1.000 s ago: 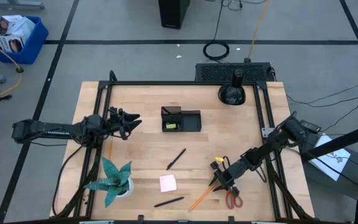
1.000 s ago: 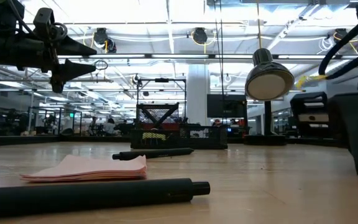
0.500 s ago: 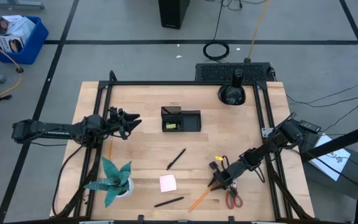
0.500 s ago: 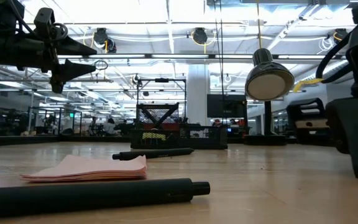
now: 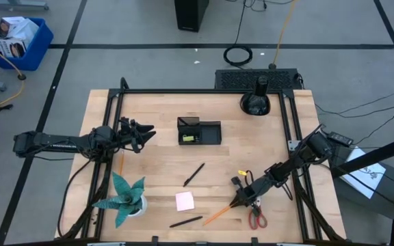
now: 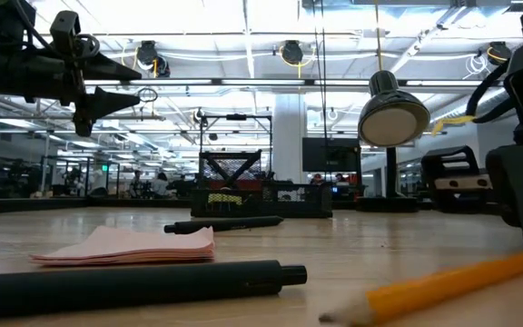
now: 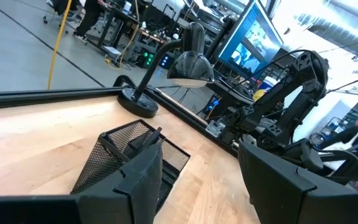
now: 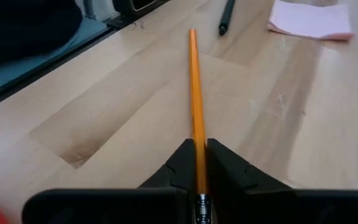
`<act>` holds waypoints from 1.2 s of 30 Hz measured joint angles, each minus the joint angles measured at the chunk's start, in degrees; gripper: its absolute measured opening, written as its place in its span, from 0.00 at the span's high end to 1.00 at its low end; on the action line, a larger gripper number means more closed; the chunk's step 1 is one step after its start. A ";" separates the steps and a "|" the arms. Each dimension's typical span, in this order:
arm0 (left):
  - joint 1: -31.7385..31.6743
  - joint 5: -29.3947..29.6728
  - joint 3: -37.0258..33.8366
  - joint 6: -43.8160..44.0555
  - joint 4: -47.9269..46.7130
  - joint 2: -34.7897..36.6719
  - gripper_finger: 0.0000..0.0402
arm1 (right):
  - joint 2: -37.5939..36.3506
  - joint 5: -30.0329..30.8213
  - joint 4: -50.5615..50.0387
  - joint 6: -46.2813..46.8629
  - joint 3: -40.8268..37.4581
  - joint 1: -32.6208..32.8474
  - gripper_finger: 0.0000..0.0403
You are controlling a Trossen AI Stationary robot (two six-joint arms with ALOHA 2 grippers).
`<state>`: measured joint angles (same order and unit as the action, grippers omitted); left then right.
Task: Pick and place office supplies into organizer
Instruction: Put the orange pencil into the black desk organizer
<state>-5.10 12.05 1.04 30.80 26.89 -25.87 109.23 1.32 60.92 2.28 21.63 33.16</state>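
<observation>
Bare wood lies open at frame centre between the organizer and black pen (plant crowds lower left).

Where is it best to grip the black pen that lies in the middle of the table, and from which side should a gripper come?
Probably the black pen is best gripped around the middle of its barrel, from straight above. It lies flat on the table on a diagonal, apart from the pink sticky-note pad, so the fingers should close across its thin width, turned square to its axis. Either end would likely tip it.
</observation>
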 joint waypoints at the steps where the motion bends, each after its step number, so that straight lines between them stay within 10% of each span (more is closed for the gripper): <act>1: 0.00 -0.01 0.00 0.39 0.00 0.01 0.46 | 0.00 0.40 0.79 0.00 0.00 -0.27 0.93; 26: -0.01 -2.01 0.00 0.49 -0.24 0.01 0.46 | -0.73 7.03 10.70 -5.36 -0.07 -4.50 0.94; 36: 0.00 -1.71 0.00 2.55 -1.91 0.00 0.46 | -7.61 20.33 10.82 -17.09 -0.04 -5.91 0.95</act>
<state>-5.10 10.35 1.04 33.34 24.99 -25.87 101.62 21.66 71.73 -14.81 21.58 27.25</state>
